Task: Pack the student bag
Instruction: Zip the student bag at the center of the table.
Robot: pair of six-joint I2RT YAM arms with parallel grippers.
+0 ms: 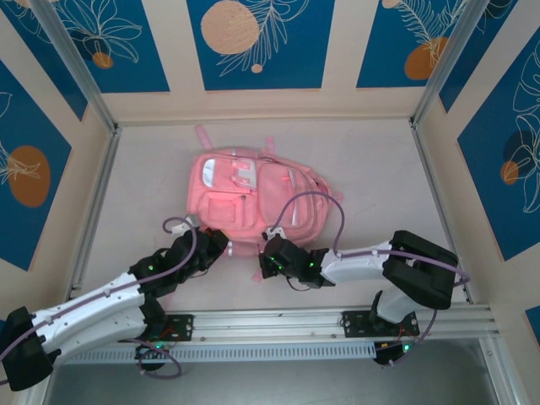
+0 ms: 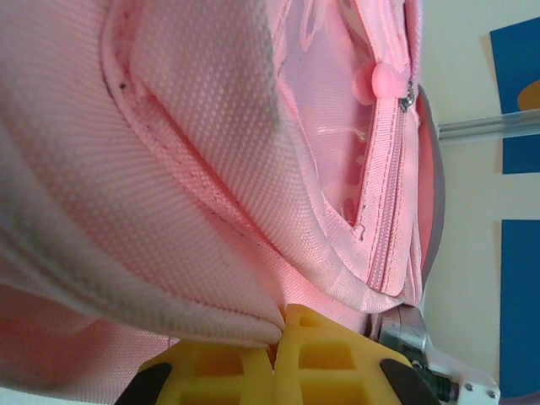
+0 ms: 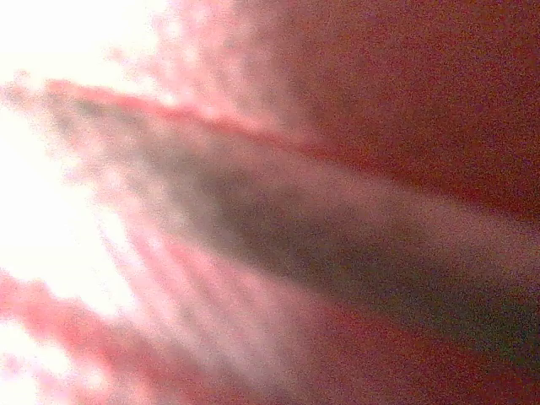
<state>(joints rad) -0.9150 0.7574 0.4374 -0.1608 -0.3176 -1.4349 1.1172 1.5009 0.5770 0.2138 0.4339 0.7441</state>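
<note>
The student bag [image 1: 253,198] is laid at the middle of the tabletop [image 1: 371,186], its long axis running from left to right. Its near-left hem is pinched in the left gripper [image 2: 278,327]. The right gripper [image 1: 272,253], clenched, is set against the middle of its near edge.

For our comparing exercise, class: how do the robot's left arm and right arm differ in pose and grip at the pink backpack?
The left arm reaches to the student bag from an elbow folded out to the left; the right arm from one folded out to the right.
The left gripper meets the bag's near-left corner; the right gripper its near edge, further right.
The left's yellow fingers pinch a fabric fold; the right's grip is lost in pink blur.
Shared: both grippers are shut.
</note>
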